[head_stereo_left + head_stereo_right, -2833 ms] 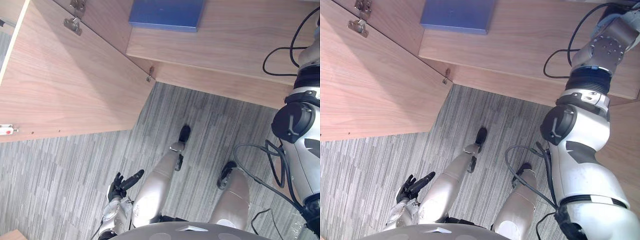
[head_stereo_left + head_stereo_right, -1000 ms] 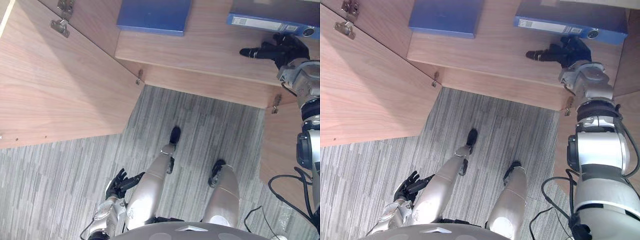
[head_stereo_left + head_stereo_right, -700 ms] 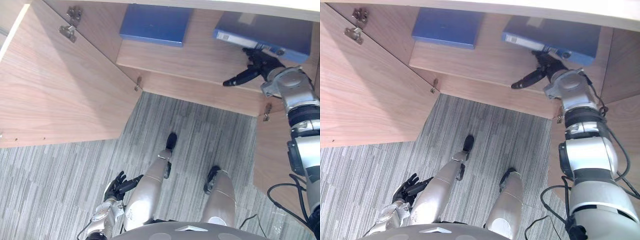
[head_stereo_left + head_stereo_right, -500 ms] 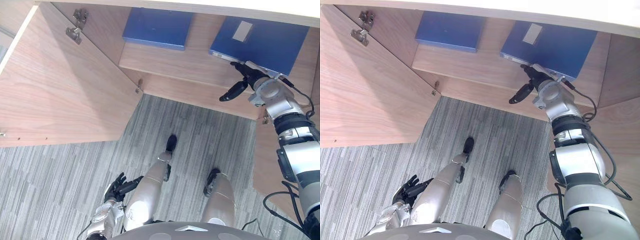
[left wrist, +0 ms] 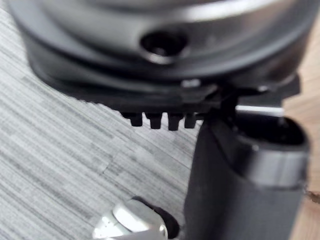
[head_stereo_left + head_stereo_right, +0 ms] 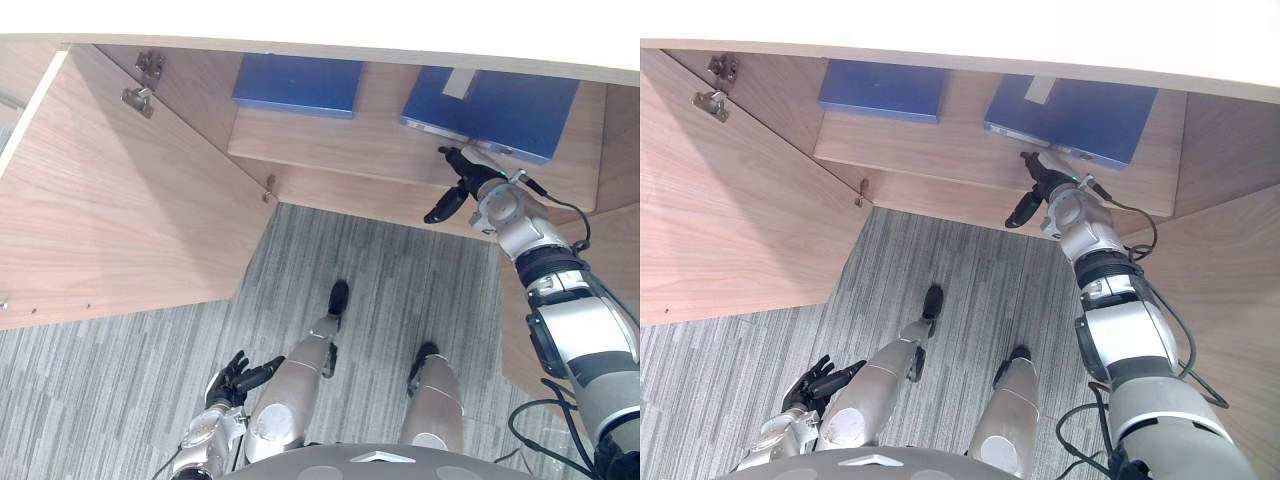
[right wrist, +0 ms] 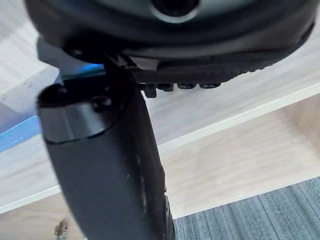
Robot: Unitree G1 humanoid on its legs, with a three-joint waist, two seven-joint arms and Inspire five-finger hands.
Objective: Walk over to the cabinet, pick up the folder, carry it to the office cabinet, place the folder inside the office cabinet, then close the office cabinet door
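Inside the open office cabinet a blue folder [image 6: 492, 100] lies flat on the right of the wooden shelf [image 6: 330, 140]. My right hand [image 6: 462, 172] hovers at the folder's near edge, fingers straight and pointing at it, thumb [image 7: 107, 165] sticking out, nothing held. I cannot tell whether the fingertips touch the folder. A second blue folder [image 6: 297, 85] lies at the left of the same shelf. My left hand [image 6: 236, 376] hangs low by my side over the carpet, fingers relaxed and holding nothing.
The cabinet's left door [image 6: 120, 210] stands wide open, swung out over the grey carpet [image 6: 130, 390], with metal hinges [image 6: 138, 97] at its inner edge. The right door [image 6: 1230, 310] is open too, close beside my right arm.
The folder still lies flat in about the same place on the shelf. My right hand has come off it and dropped slightly. The camera has tilted up.
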